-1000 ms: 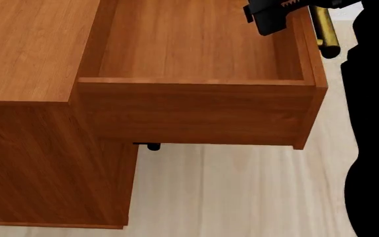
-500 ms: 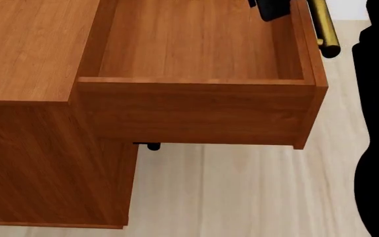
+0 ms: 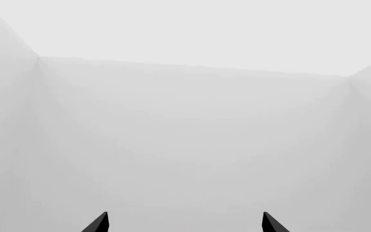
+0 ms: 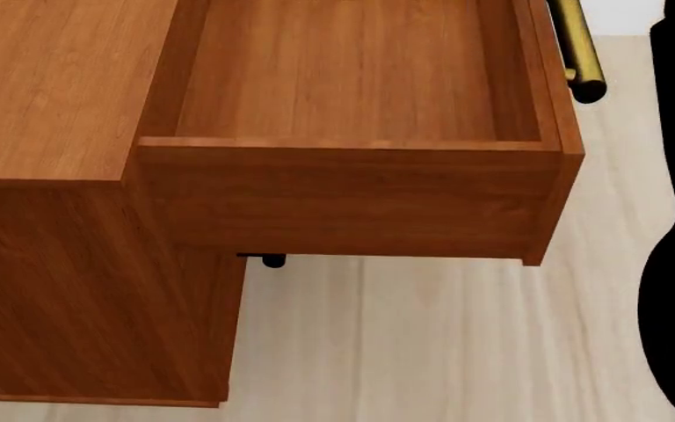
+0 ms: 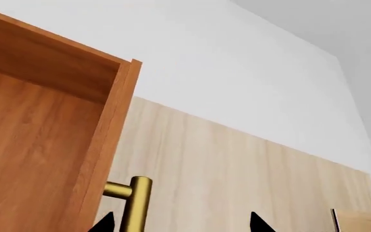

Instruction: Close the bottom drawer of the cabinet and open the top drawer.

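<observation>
Standing open: top drawer (image 4: 350, 88) | bottom drawer hidden, closure unconfirmed | right gripper (image 5: 182, 223) spread, empty, beside handle (image 5: 134, 205) | left gripper (image 3: 184, 223) spread, empty

The cabinet (image 4: 68, 176) stands on the floor (image 4: 431, 343) at the left of the head view. Its top drawer (image 4: 350, 193) is pulled out to the right, well past the cabinet's side, and overhangs the floor. The handle (image 4: 577, 48) sits on the outer face of the drawer's front, at the far right. In the right wrist view the same handle (image 5: 134, 205) lies just beside the drawer's front edge, with the floor beyond.
</observation>
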